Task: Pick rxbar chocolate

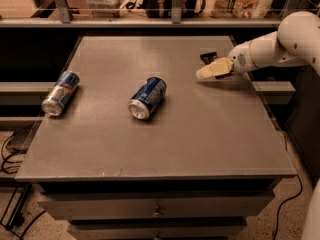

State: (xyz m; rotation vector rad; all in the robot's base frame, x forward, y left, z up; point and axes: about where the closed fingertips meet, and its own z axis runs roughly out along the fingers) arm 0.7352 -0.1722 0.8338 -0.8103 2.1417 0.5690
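- Grey and matte, the bench (200,149) fills most of the camera view, with drawers (150,206) in its front below the top.
- Toward the far right corner lies the rxbar chocolate (208,57) — a small flat black bar. Only part of it shows, because the tool's pale body crosses in front of its near edge.
- The tool (202,73) reaches in from the right on a white arm (280,44). Its cream-coloured tip points left and slightly down, close over the bench top just in front of the bar.
- I cannot tell whether the tool is spread or pressed together, or whether it touches the bar.
- A blue and silver middle can (147,98) lies on its side near the centre of the bench, its silver end toward the camera — well apart from the bar.
- A second, left can (61,93), also on its side, rests near the left edge.
- Behind the bench runs a shelf (150,20) carrying dark and pale items too dim to name.
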